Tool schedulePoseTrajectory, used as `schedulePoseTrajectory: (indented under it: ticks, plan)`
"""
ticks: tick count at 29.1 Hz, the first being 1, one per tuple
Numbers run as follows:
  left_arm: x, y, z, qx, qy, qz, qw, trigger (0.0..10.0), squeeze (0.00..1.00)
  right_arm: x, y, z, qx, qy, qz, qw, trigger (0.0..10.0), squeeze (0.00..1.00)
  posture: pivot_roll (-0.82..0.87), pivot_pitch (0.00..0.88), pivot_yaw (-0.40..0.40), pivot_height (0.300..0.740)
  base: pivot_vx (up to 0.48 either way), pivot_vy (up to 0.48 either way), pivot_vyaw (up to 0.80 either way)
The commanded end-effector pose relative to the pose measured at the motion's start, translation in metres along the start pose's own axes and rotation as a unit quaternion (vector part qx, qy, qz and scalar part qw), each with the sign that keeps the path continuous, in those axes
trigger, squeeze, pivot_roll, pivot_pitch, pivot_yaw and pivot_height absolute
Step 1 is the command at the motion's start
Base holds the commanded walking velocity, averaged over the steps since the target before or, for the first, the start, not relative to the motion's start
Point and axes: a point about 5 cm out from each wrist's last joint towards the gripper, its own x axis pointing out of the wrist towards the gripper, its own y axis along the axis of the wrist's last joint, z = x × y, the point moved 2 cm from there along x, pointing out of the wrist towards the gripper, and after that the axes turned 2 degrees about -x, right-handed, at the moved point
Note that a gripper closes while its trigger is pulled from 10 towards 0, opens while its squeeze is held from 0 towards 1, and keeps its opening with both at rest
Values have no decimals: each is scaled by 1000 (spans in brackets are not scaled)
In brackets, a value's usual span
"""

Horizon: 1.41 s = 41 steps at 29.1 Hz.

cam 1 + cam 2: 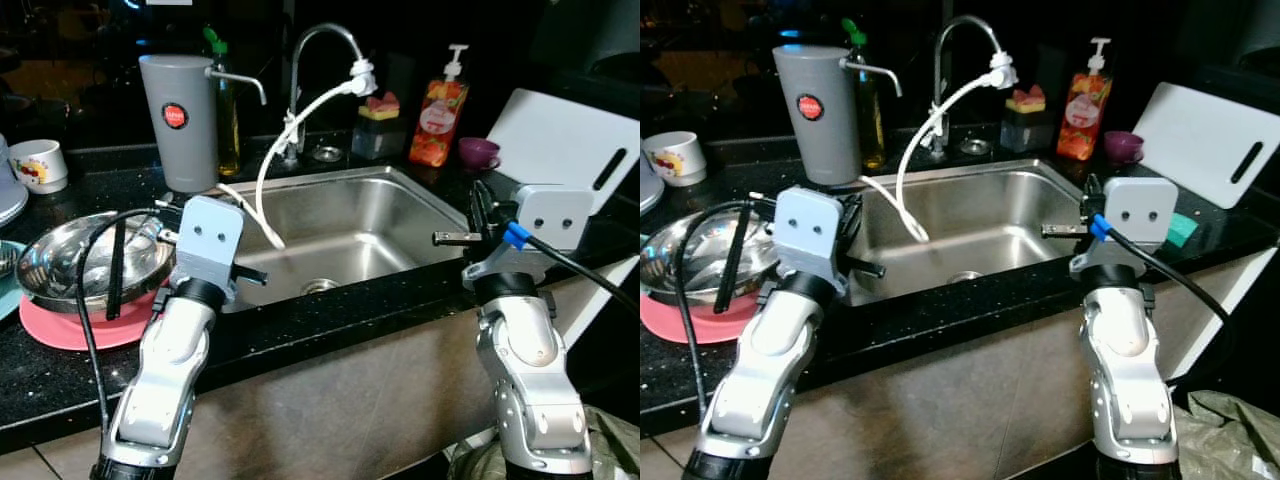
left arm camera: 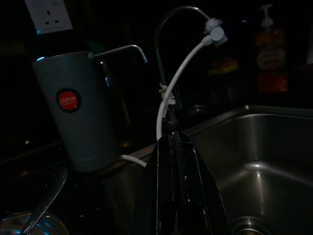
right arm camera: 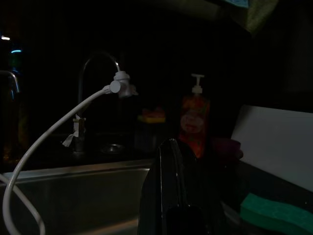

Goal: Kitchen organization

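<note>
Black counter (image 1: 330,320) around a steel sink (image 1: 345,225). Right wrist view reveals a green sponge (image 3: 274,210). Steel bowl (image 1: 60,265), frame left, beside left gripper (image 2: 171,161); right gripper (image 3: 171,166): both pressed together, empty.

Head views are sharp and evenly lit from the front; glare glints on the steel sink (image 1: 352,225) and bowl (image 1: 75,262). The backsplash falls black. Both wrist views are very dim, murky.

We see the round pink plate (image 1: 70,328) largely hidden beneath the shiny steel bowl (image 1: 60,262). The white patterned mug (image 1: 38,163) is whole; the teal dish (image 1: 6,290) is cut by the frame edge.
</note>
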Motion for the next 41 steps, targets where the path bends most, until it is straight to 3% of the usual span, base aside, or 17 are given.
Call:
schedulePoseTrajectory:
  ticks: [1, 20, 41]
  plan:
    - [-3, 5, 2, 3, -6, 13, 1000, 10000, 0, -1, 0, 4, -5, -5, 3, 1000, 10000, 0, -6, 93, -60, 740, 0, 0, 0]
    - [-3, 2, 2, 1, -4, 4, 1000, 10000, 0, -2, -2, 4, -7, -4, -4, 1000, 10000, 0, -4, 93, -59, 740, 0, 0, 0]
    - [-4, -1, 4, 1, -10, -3, 1000, 10000, 0, -2, -5, 9, 3, -13, -12, 1000, 10000, 0, -5, 86, -57, 740, 0, 0, 795]
